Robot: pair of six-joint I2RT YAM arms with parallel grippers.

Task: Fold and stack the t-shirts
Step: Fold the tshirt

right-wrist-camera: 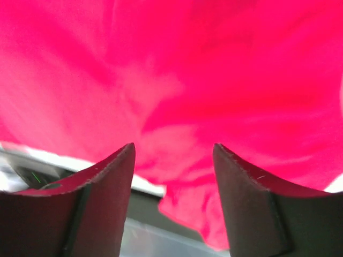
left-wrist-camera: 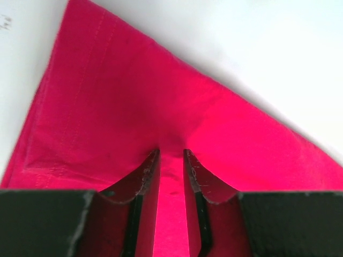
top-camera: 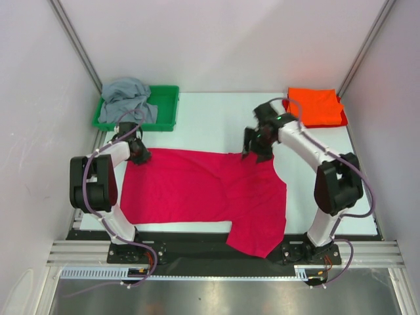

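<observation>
The crimson-pink t-shirt (top-camera: 203, 190) is laid out across the near middle of the table (top-camera: 210, 118). Its near right part extends over the front edge of the table.

The left tool (top-camera: 139, 154) is positioned at the far left corner of this shirt. In the left wrist view its fingers (left-wrist-camera: 146, 176) are seen drawn close together, with a gap between them over the cloth; the shirt is not gripped yet.

The right tool (top-camera: 256, 147) is positioned at the far edge of the same shirt, right of centre. In the right wrist view its jaws are seen spread wide, with the cloth lying beyond the tips; nothing is held.

The orange t-shirt (top-camera: 316, 107) is placed folded at the far right corner of the table. The grey t-shirt (top-camera: 128, 98) is bunched in the green tray (top-camera: 167, 105) at the far left corner.
</observation>
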